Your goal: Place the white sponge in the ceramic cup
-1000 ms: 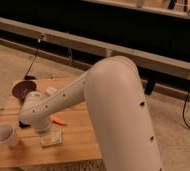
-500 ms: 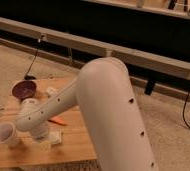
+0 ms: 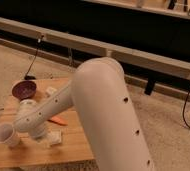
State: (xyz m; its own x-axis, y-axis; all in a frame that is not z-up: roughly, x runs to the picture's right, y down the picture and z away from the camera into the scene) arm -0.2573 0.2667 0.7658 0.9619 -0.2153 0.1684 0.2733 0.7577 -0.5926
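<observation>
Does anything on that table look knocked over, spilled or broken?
Nothing stands out. The cup, bowl and sponge sit apart on the table, nothing spilled or broken. The end effector hangs low between cup and sponge, mostly hidden by the arm.

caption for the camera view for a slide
Arm over the table, gripper low between cup and sponge lying on the wood; bowl behind.

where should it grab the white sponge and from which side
I'd take the white sponge across two opposite side edges, coming straight down from above: it lies flat on the wooden table, so only its thin edges offer a pinch. The gripper sits at the arm's end, between the sponge and the ceramic cup.
</observation>
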